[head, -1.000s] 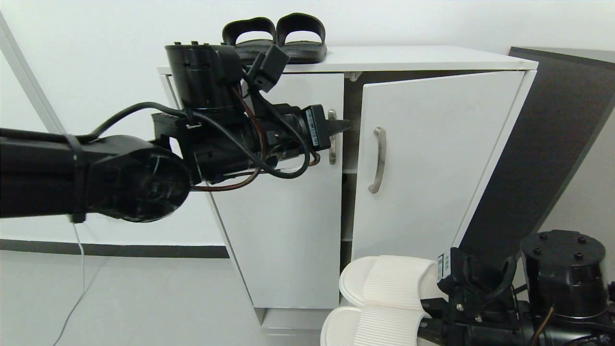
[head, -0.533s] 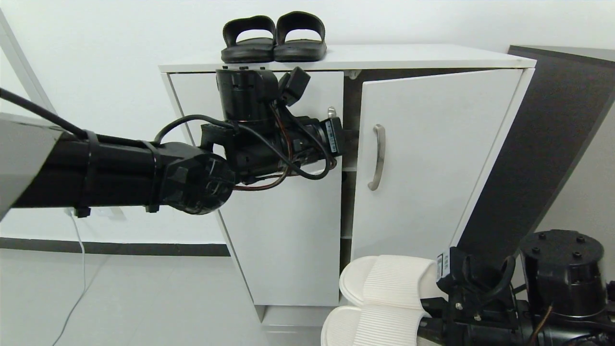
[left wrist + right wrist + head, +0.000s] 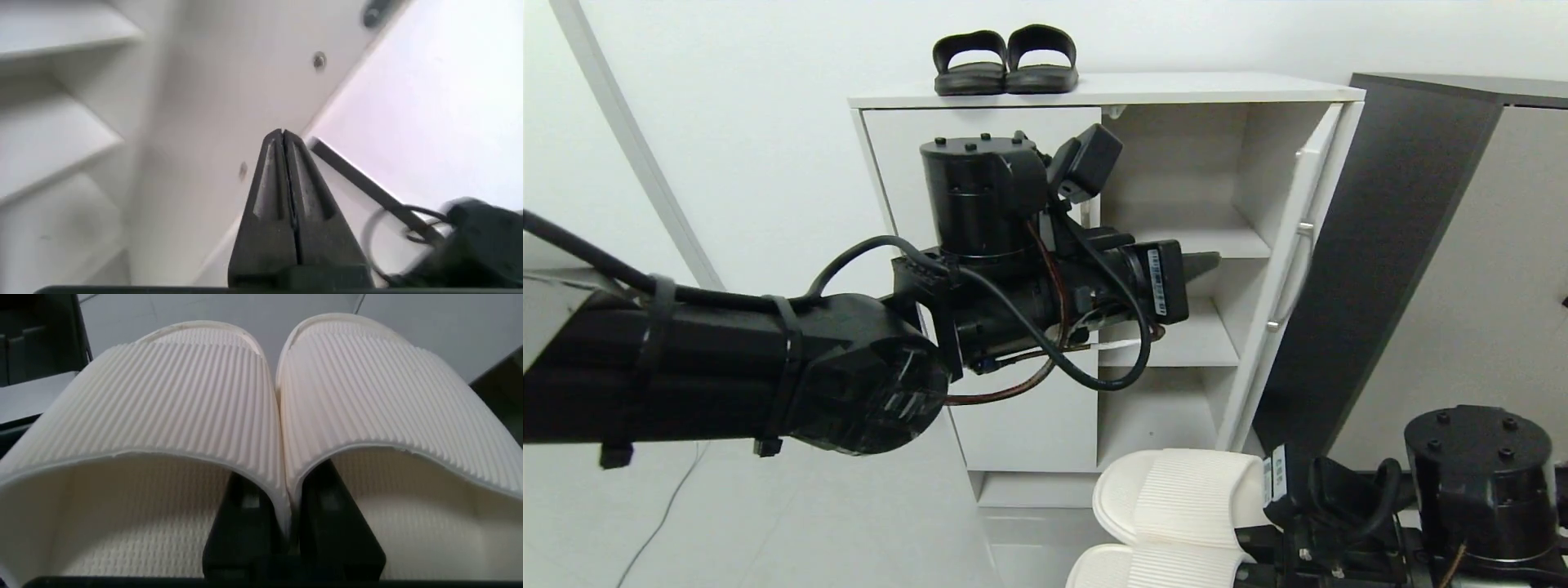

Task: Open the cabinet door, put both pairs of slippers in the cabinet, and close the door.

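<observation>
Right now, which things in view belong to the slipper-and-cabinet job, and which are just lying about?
Belongs to the job: cabinet; its open right door; black slippers on the cabinet top; white slippers held in the right claw; left claw, shut, before the shelves.

Just lying about: dark grey panel beside the cabinet; cable on the floor.

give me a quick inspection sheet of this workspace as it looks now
surface: cabinet top, white, bearing the black slippers side by side
job's things: right door swung wide open; left door shut; visible shelves bare; white slippers held low, not yet on a shelf
clutter: nothing seen
grippers: left gripper shut, empty, at the open compartment; right gripper shut on the white slippers' inner walls
cables: black cables loop round the left wrist; thin cable trails down at lower left
surroundings: white wall; dark panel beyond the right door
</observation>
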Robot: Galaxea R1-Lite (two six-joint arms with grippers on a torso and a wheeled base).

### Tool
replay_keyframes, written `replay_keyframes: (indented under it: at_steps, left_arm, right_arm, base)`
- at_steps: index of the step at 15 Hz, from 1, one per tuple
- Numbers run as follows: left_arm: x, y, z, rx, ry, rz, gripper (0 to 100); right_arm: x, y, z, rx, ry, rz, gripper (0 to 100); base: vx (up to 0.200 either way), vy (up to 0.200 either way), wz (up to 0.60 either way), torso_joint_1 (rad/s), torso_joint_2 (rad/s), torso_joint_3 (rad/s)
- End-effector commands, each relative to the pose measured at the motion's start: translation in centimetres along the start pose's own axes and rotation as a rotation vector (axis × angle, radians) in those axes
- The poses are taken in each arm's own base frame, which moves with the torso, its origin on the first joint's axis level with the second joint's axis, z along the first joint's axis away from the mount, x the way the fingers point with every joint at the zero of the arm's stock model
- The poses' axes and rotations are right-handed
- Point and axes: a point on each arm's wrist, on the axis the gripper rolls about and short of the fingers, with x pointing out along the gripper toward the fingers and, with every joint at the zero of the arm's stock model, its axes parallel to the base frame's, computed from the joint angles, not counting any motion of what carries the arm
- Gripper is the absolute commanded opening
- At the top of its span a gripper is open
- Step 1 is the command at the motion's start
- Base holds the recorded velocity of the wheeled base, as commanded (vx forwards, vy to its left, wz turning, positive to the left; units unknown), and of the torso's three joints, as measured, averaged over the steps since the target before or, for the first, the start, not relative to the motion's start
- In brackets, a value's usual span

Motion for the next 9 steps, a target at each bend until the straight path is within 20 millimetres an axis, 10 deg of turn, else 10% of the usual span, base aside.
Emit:
replay_keyframes:
  at_steps: [1, 4, 9]
  left_arm:
    - [-0.7, 0.4, 0.7, 0.007, -0.023, 0.021, 0]
    - [-4.5, 2.4, 3.1, 0.023, -0.093, 0.131, 0]
    - [-16.1, -2.1, 4.2, 0.060, -0.182, 0.193, 0]
  right_arm:
    - [0.0, 0.0, 0.0, -0.005, -0.001, 0.000, 0]
    - [0.0, 0.0, 0.0, -0.003, -0.002, -0.003, 0]
    - [0.0, -1.4, 0.0, 0.018, -0.003, -0.053, 0]
  base:
    - [-0.200, 0.000, 0.00, -0.002, 0.01, 0.002]
    - [0.000, 0.000, 0.00, 0.000, 0.00, 0.000]
    - [0.000, 0.000, 0.00, 0.000, 0.00, 0.000]
